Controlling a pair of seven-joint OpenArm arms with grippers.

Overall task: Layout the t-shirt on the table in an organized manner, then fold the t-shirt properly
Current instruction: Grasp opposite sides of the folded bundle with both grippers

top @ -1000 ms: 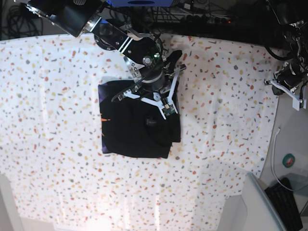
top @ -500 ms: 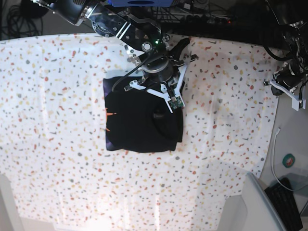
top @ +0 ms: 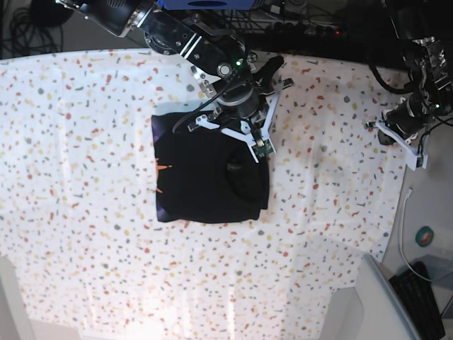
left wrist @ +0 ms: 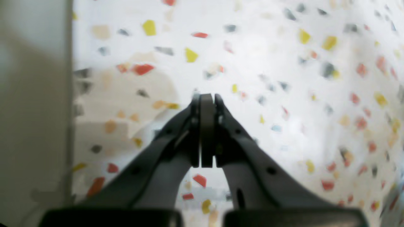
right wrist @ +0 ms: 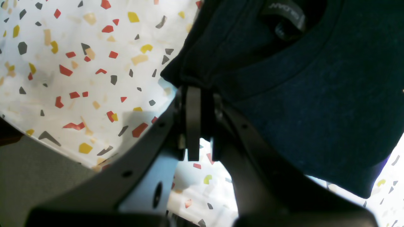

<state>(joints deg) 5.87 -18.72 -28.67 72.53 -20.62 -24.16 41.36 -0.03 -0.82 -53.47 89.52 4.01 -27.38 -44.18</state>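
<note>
The black t-shirt (top: 205, 177) lies folded into a compact rectangle in the middle of the speckled white table (top: 85, 142), with its small orange print near the left edge. My right gripper (top: 241, 138) stands over the shirt's upper right part. In the right wrist view, the right gripper (right wrist: 202, 91) is shut on a folded edge of the t-shirt (right wrist: 300, 94), close to the collar and its tag (right wrist: 285, 19). My left gripper (top: 400, 136) hovers near the table's right edge. In the left wrist view the left gripper (left wrist: 206, 97) is shut with nothing in it, over bare table (left wrist: 284, 63).
Dark cables and equipment (top: 318, 32) run along the table's back edge. A white cable (top: 403, 227) and a round green object (top: 425, 236) lie beyond the right edge. A grey strip (left wrist: 31, 94) borders the table on the left of the left wrist view.
The right gripper has drawn the t-shirt a little up and to the right in the base view. The left arm has shifted left, over the table's right edge.
</note>
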